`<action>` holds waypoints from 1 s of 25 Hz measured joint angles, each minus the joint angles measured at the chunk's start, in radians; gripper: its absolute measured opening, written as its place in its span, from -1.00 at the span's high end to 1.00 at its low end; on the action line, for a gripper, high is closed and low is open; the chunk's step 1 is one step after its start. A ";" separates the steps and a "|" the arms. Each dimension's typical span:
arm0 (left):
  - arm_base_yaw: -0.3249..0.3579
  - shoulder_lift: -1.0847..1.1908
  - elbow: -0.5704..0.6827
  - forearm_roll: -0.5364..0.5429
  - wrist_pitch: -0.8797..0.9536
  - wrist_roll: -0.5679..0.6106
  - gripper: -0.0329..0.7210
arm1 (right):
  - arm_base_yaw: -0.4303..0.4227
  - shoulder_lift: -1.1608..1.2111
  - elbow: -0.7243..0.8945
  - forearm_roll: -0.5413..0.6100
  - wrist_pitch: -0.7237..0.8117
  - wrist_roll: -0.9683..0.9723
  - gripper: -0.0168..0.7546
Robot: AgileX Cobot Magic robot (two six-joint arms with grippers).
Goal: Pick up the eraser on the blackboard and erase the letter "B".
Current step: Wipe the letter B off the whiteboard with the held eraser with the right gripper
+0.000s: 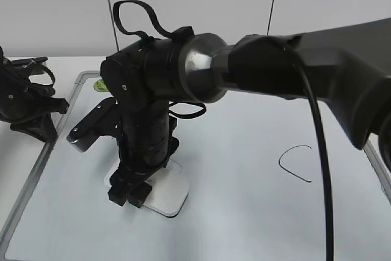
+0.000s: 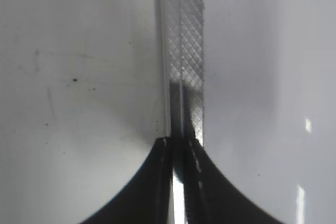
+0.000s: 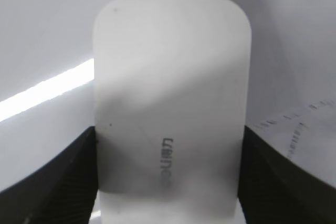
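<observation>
Eraser (image 3: pixel 170 108): white, smooth, rounded-rectangular block with small grey print near its lower end, lying flat on the blackboard (image 1: pixel 244 212), toward the board's lower left in the exterior view, where its left edge and its lower and right parts show past the gripper. Right hand (image 1: pixel 129 192): lowered over the eraser from above, one dark finger (image 3: pixel 58 177) at each long side of the block and close against it, so the block sits between the fingers; they appear to pinch it, though firm contact cannot be confirmed, and the eraser does not look lifted off the surface. Blackboard: large white panel with grey frame and rounded corner piece, resting on the pale worktop (image 1: pixel 61 65). Letter "B": not visible in any view; the spot where it would stand is either behind the right arm or already bare, and which cannot be told. A thin curved black stroke (image 1: pixel 296 163), apparently the "C", remains well to the right of the eraser. A small green magnet (image 1: pixel 100 85) sits near the top left corner of the board. Left hand (image 2: pixel 178 145): fingers pressed together, holding nothing, hanging over the board's frame at the left edge, well apart from the eraser. Progress, as judged: grasp at or near completion; lifting and wiping not confirmed.
</observation>
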 joint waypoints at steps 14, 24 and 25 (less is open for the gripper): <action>0.000 0.000 0.000 0.000 0.000 0.000 0.85 | -0.049 0.002 0.000 0.033 0.002 0.017 -0.42; 0.000 0.000 0.000 0.000 0.000 0.000 0.85 | -0.218 0.002 -0.006 -0.050 0.000 0.103 -0.42; 0.000 0.000 0.000 0.000 0.000 0.000 0.85 | -0.236 0.002 -0.006 -0.068 0.000 0.118 -0.42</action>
